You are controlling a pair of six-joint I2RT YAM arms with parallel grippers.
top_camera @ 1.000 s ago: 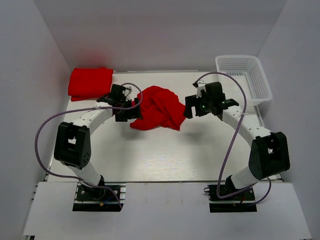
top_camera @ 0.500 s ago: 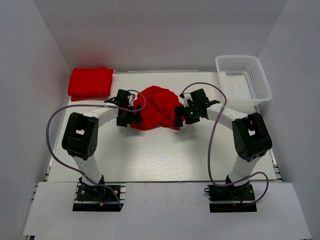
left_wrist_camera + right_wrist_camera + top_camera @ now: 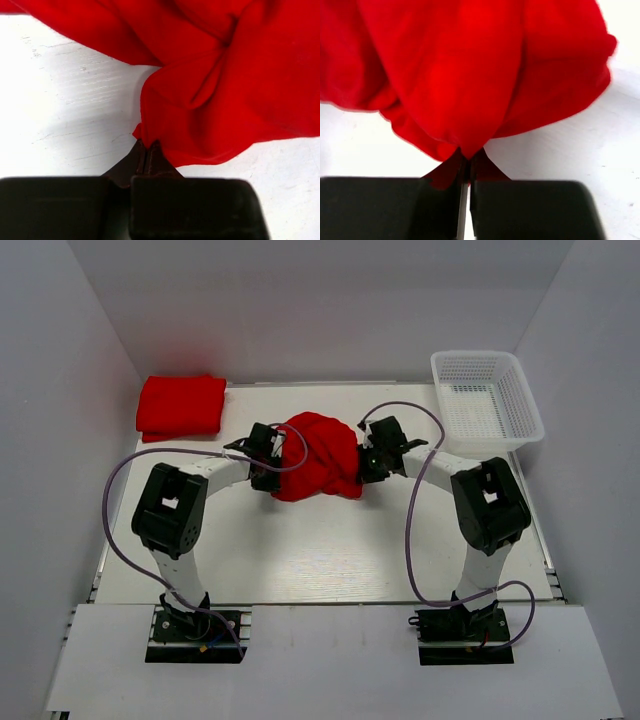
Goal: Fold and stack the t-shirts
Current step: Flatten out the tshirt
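Bare table [image 3: 320, 550] lies open near; crumpled shirt [image 3: 315, 455] and basket [image 3: 487, 400] block far side.

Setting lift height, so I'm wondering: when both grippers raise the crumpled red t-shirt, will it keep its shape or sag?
Probably floppy: the crumpled red t-shirt lies in soft bunched folds, so it should sag between the pinches. The left gripper and right gripper each pinch only a thin edge, which might slip.

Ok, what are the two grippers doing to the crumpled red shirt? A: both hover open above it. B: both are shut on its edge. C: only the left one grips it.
B: the left gripper and right gripper each pinch the crumpled shirt with fingers closed.
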